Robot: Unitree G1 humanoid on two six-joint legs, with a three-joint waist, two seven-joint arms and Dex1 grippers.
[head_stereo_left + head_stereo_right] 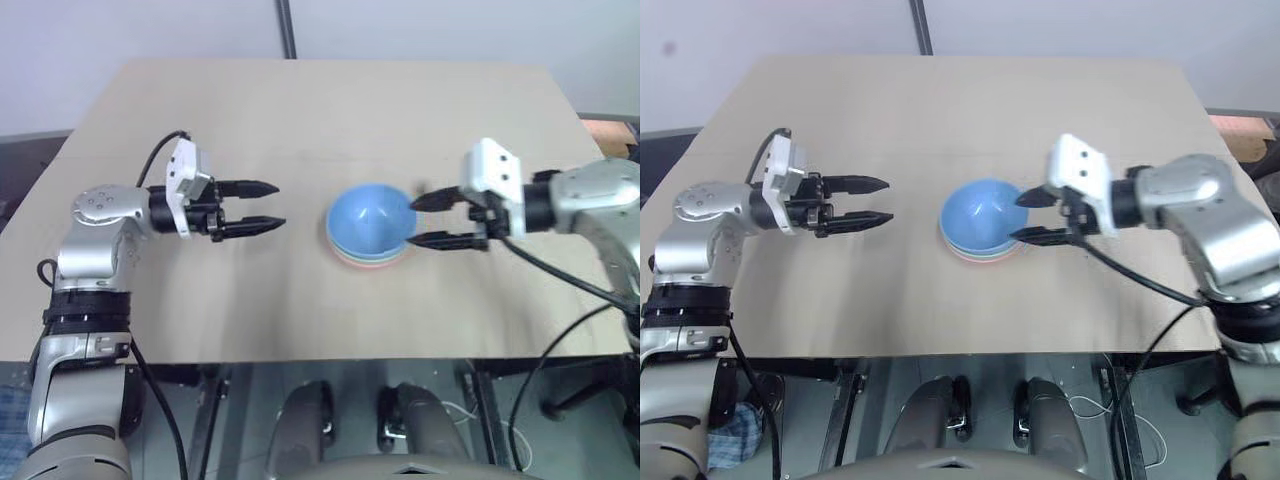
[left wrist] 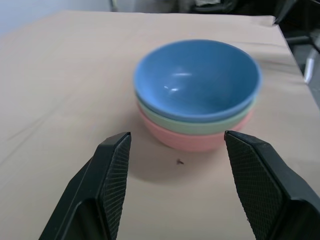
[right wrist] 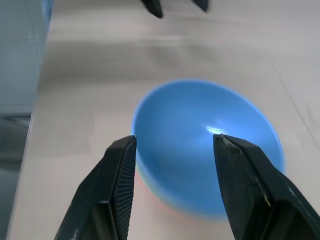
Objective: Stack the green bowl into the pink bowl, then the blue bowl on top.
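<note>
A: Where are the bowls?

B: All three sit nested in one stack a little right of the middle of the head-camera frame, on the plain tan wooden table [image 1: 300, 130]. The small round salmon-pink bowl [image 2: 192, 142] of smooth plastic is at the bottom, resting on the table. The pale mint-green bowl [image 2: 200, 124] of the same size sits inside it, with only its rim band showing. The sky-blue bowl [image 1: 370, 222] lies on top, mouth upward.

A: And the arms?

B: The left gripper [image 1: 258, 206] hangs at the left of the frame, pointing sideways toward the stack and well apart from it. Its two black fingers are spread wide with nothing between them. The right gripper [image 1: 432, 220] is at the right of the frame, also pointing sideways, its tips just beside the stack's right rim.

A: Is the right one gripping the blue bowl?

B: No. Its fingers [image 3: 117, 185] stand parted, one to each side of the bowl as its wrist camera sees it, and they pinch nothing. Whether a tip grazes the rim, I cannot tell.
</note>
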